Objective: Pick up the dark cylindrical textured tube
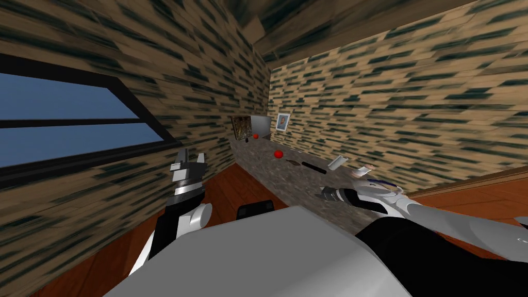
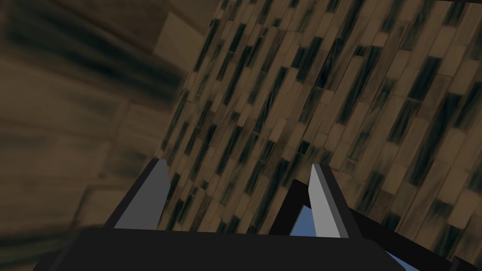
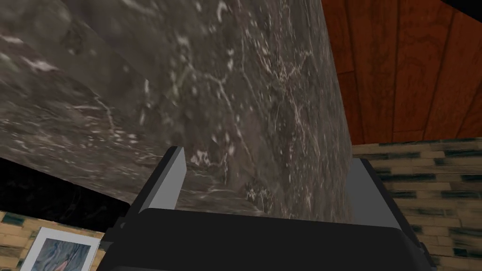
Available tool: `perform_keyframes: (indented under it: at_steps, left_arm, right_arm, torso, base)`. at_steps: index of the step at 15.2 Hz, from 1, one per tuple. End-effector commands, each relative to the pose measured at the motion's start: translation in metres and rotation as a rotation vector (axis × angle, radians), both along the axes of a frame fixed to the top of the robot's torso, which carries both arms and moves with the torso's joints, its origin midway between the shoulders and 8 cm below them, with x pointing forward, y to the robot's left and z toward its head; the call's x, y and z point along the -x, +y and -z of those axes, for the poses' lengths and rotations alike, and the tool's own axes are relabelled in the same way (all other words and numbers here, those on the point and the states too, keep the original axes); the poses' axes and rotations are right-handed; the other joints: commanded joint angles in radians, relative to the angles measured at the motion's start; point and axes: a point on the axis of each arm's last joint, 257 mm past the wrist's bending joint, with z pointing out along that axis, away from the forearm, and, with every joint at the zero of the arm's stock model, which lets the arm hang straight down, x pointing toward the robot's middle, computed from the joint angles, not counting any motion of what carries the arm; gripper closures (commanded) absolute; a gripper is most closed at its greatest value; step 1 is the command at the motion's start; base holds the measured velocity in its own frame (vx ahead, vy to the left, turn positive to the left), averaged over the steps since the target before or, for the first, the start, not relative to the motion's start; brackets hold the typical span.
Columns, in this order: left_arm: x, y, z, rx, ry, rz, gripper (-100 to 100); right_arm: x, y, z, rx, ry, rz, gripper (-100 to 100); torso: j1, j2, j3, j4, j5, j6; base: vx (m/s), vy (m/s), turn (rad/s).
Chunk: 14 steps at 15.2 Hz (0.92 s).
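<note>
The dark tube (image 1: 313, 167) lies on its side on a long grey marbled counter (image 1: 268, 170) that runs along the patterned wall. My right gripper (image 1: 320, 192) hovers over the counter's near part, a short way in front of the tube and apart from it. In the right wrist view the right gripper (image 3: 268, 157) is open, with bare marbled counter (image 3: 235, 94) between its fingers. My left gripper (image 1: 192, 154) is raised to the left of the counter, near the window wall; its fingers (image 2: 160, 188) stand open and hold nothing.
Also on the counter are a red ball (image 1: 279, 153), a smaller red thing (image 1: 255, 136), a flat brown item (image 1: 293, 162), a tilted white box (image 1: 337, 162) and another pale item (image 1: 363, 171). A framed picture (image 1: 282, 122) stands at the far end. The floor (image 1: 227, 191) is red-brown wood.
</note>
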Motion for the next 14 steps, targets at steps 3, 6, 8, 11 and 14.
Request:
perform_keyframes:
  at_steps: [3, 6, 8, 11, 14]
  left_arm:
    - [0.0, 0.0, 0.0, 0.0, 0.0, 0.0, 0]
    - [0.0, 0.0, 0.0, 0.0, 0.0, 0.0, 0]
    - [0.0, 0.0, 0.0, 0.0, 0.0, 0.0, 0]
    - [0.0, 0.0, 0.0, 0.0, 0.0, 0.0, 0]
    - [0.0, 0.0, 0.0, 0.0, 0.0, 0.0, 0]
  right_arm:
    - [0.019, -0.051, -0.018, 0.128, 0.073, -0.037, -100]
    - [0.035, -0.088, -0.034, 0.223, 0.137, -0.064, -100]
    - [0.043, -0.102, -0.041, 0.26, 0.167, -0.074, -100]
    - [0.073, -0.129, -0.051, 0.326, 0.255, -0.097, -100]
    - [0.085, -0.133, -0.051, 0.331, 0.283, -0.102, -100]
  torso:
    - [-0.001, -0.001, 0.0, 0.0, 0.0, -0.001]
    - [-0.002, -0.004, -0.002, -0.001, 0.0, -0.001]
    - [-0.004, -0.005, -0.003, -0.001, -0.001, -0.001]
    - [-0.008, -0.009, -0.005, -0.002, -0.002, -0.002]
    - [-0.01, -0.009, -0.005, -0.002, -0.003, 0.0]
  base:
    - [0.094, -0.031, 0.196]
    - [0.129, -0.059, 0.264]
    - [0.14, -0.084, 0.239]
    - [0.19, -0.151, 0.337]
    - [0.139, -0.151, 0.148]
